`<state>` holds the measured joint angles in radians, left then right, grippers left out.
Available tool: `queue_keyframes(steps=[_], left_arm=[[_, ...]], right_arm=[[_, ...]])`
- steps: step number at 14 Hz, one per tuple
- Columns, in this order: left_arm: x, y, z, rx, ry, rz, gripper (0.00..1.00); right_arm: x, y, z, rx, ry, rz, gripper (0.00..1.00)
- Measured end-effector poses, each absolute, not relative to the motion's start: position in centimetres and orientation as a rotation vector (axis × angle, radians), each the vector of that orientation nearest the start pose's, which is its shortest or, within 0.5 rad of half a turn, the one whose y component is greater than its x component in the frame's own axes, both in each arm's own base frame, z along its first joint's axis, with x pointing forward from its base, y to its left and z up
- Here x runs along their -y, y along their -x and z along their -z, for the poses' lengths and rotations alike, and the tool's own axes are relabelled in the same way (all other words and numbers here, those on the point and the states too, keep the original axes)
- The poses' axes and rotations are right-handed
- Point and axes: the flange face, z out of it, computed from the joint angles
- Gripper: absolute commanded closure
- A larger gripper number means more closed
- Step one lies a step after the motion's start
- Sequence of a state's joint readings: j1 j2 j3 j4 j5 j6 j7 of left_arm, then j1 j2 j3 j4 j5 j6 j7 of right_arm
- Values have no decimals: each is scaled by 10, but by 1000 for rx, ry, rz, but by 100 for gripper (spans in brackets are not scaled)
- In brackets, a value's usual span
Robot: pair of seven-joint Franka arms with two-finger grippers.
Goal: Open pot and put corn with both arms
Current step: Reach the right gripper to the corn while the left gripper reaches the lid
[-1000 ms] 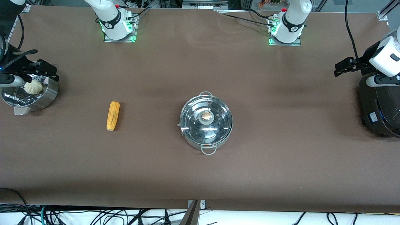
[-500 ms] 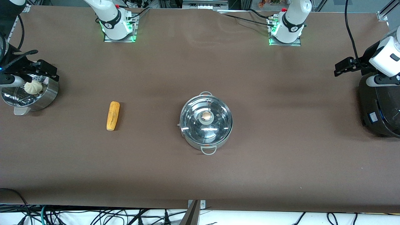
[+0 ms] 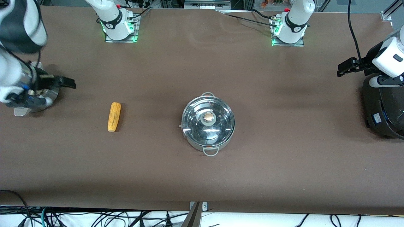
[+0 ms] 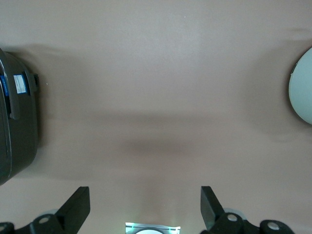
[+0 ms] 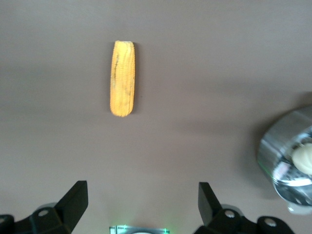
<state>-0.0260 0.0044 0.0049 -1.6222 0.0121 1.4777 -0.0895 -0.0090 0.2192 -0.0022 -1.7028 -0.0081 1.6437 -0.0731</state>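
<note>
The steel pot (image 3: pixel 208 138) stands mid-table with its glass lid (image 3: pixel 217 110) on and the metal knob (image 3: pixel 208 117) on top; the lid's edge (image 4: pixel 303 85) shows in the left wrist view. The corn (image 3: pixel 114 116) lies on the table toward the right arm's end; it also shows in the right wrist view (image 5: pixel 122 78). My right gripper (image 3: pixel 67 83) is open and empty (image 5: pixel 141 192), in the air between the steamer and the corn. My left gripper (image 3: pixel 342 67) is open and empty (image 4: pixel 145 195), over bare table beside the black cooker.
The steel steamer (image 3: pixel 49 94) at the right arm's end is mostly covered by the right arm; its white bun (image 5: pixel 303 158) shows in the right wrist view. The black round cooker (image 3: pixel 383 107) stands at the left arm's end. Cables hang below the table's front edge.
The right arm has come down and shifted slightly toward the corn and now covers most of the steamer. The left arm has hardly moved. Pot and corn are unmoved.
</note>
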Motion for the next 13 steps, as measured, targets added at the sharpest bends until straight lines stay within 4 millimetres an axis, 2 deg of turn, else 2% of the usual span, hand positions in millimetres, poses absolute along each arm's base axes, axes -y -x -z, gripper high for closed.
queue_keyframes(steps=[2,3,5,6,7,8,9,11,13], left_arm=[[26,-547,-582,152,3100,-249,0],[38,-551,-575,171,3095,-256,0],[65,-562,-557,209,3091,-244,0],[78,-567,-550,225,3093,-232,0],[94,-570,-546,246,3100,-217,0],[114,-573,-542,281,3118,-195,0],[139,-576,-539,321,3133,-173,0],[201,-578,-530,386,3142,-160,0],[265,-579,-515,452,3135,-175,0]], right_arm=[[-12,-613,-375,53,3108,-489,0],[-34,-620,-347,-30,3125,-490,0],[-100,-626,-298,-206,3167,-463,0],[-132,-624,-280,-253,3191,-440,0],[-151,-621,-266,-255,3237,-420,0],[-155,-621,-255,-216,3315,-397,0],[-148,-622,-249,-178,3388,-377,0],[-127,-628,-248,-169,3447,-355,0],[-118,-628,-242,-180,3450,-371,0]])
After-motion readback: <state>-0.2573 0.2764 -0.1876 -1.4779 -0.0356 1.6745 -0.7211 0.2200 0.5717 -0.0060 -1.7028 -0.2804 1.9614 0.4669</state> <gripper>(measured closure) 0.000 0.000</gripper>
